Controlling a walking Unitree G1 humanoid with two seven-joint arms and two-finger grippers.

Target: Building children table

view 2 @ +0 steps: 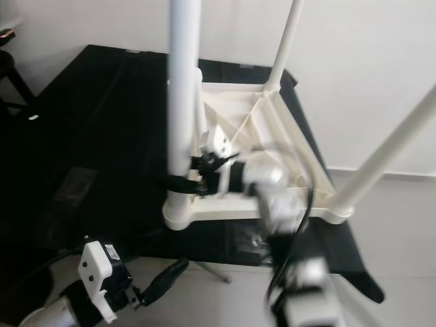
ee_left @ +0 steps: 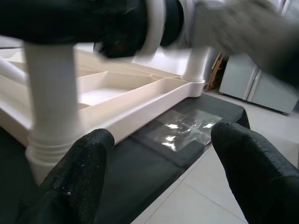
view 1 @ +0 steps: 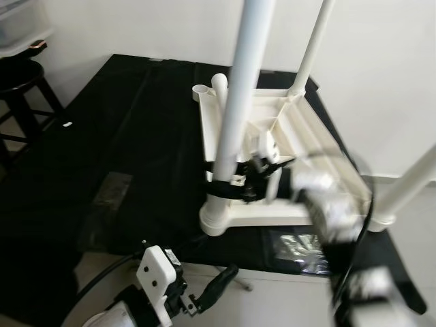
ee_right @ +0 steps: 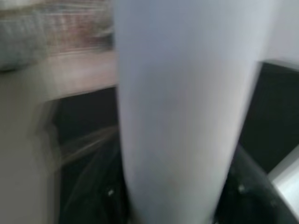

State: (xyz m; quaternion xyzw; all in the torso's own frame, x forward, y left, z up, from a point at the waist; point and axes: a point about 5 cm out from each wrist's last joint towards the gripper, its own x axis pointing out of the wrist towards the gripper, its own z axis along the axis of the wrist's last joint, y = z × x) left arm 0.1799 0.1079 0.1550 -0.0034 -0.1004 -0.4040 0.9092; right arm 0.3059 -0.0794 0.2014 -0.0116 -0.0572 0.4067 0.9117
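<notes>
Left claw point(view 1: 228, 272): low and nearest, fingers point(ee_left: 79, 182) spread, holding nothing, aimed at the table's near edge. Black mat point(view 1: 102, 150): one, beyond it, raised above the floor. Table point(view 1: 286, 136): one, white plastic, upside down on the mat, ribbed underside up. Legs: three upright, one short stub point(view 1: 219, 87) at the far corner. Right claw point(view 1: 228, 185): forearm blurred, reaching across, pinching the near leg point(view 1: 235, 116) just above its socket.

Blurred white table leg point(ee_right: 180, 107) close up, black mat point(ee_right: 275, 112) behind, pale floor point(ee_right: 23, 154) beside
</notes>
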